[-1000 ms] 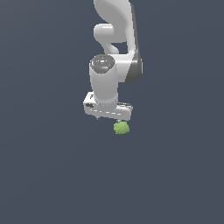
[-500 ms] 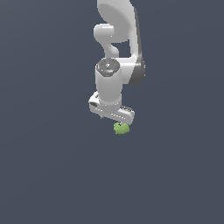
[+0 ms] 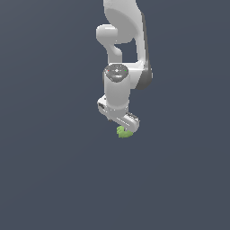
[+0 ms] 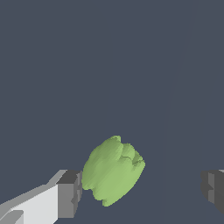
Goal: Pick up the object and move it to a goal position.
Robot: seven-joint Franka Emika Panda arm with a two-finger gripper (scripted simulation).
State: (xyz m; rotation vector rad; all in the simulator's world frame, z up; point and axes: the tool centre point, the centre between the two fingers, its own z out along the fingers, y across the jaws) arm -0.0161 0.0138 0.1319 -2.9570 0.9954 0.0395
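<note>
Dark slate floor lies under the small light-green lumpy blob (image 4: 113,170); the white two-fingered gripper (image 4: 142,188), jaws spread, straddles it off-centre; closing may shove it sideways.

Plain, even dark grey-blue surface fills both views

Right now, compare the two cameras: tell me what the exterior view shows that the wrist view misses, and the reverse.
Only the exterior view shows the white arm reaching down from above, with the end effector low over the green object, which it partly hides. Only the wrist view shows the spread fingers with the object between them, close to one pad and well clear of the other. Both show the lumpy green object on the plain dark grey surface.
</note>
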